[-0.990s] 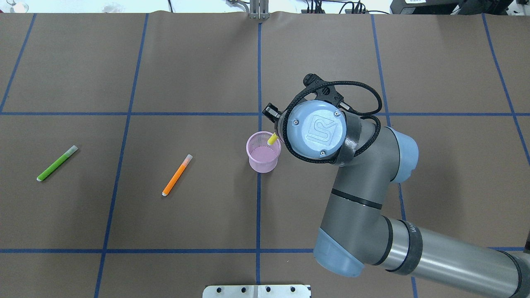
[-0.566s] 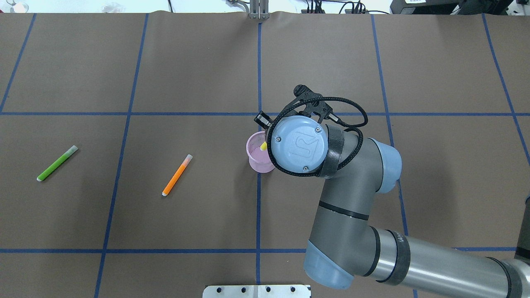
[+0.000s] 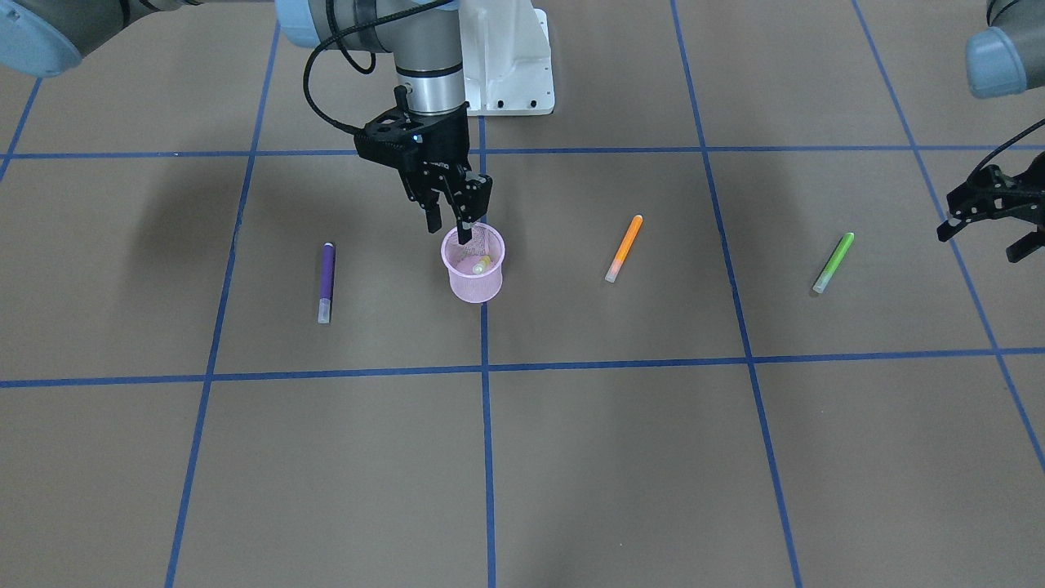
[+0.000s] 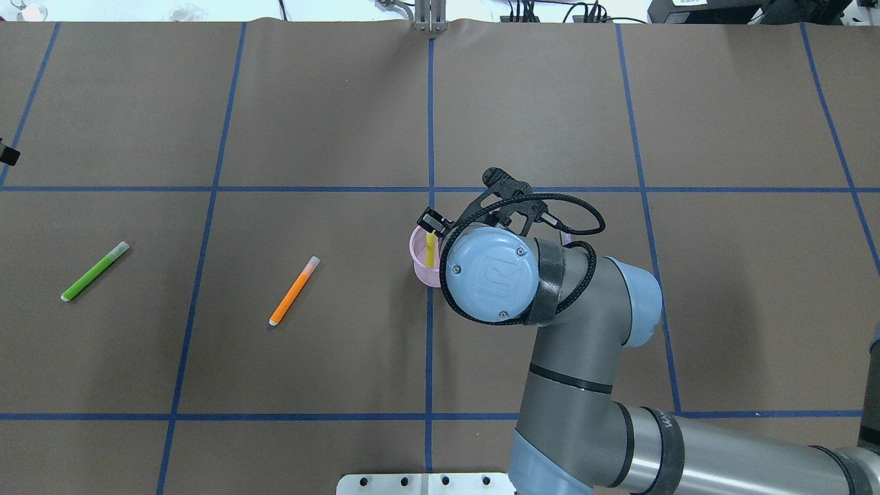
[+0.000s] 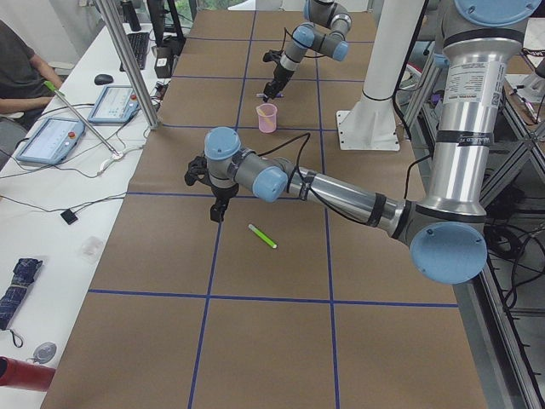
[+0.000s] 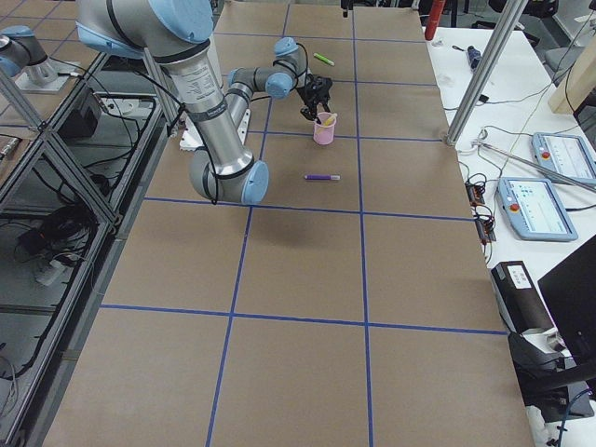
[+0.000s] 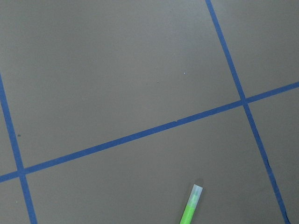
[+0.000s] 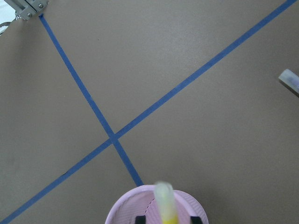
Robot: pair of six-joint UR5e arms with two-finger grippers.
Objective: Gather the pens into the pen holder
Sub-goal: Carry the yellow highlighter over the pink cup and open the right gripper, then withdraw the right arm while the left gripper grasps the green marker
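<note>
Yellow pen (image 3: pixel 482 264) in the pen holder (image 3: pixel 475 287)
It leans inside — my right claw (image 3: pixel 450 233) hangs at the rim, spread and empty; my left claw (image 3: pixel 980 245), also spread, holds nothing near the green pen (image 3: pixel 833 263).

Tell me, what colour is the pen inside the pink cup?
Yellow: the pen in the cup has a pale tip. The right wrist camera shows it best.

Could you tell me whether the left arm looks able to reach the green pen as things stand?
Probably yes: the left end effector hovers close beside the green pen, and nothing lies between them.
</note>
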